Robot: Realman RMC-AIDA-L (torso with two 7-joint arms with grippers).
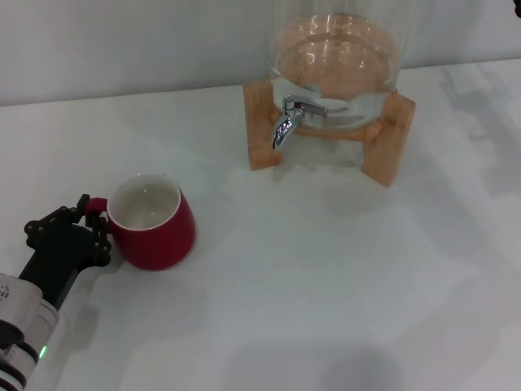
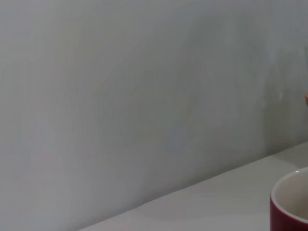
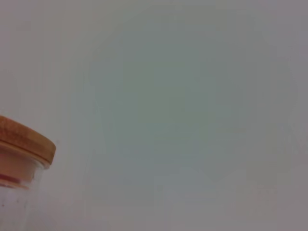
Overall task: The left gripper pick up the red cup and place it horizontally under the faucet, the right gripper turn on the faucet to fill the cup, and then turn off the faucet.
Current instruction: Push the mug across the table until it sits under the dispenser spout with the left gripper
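On the white tabletop (image 1: 326, 277), near its left edge, my left gripper (image 1: 91, 221) straddles the red cup (image 1: 151, 224) handle, jaws closing, nearly shut; the faucet (image 1: 286, 120) lies well beyond.

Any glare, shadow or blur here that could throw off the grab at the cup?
Head view: cup sharp, soft shadows only; bright glints on the faucet and reflections in the jar; left gripper at the handle. Left wrist view: soft, mostly wall, cup rim cut off at the edge. Right wrist view: hazy, just the jar's wooden lid.
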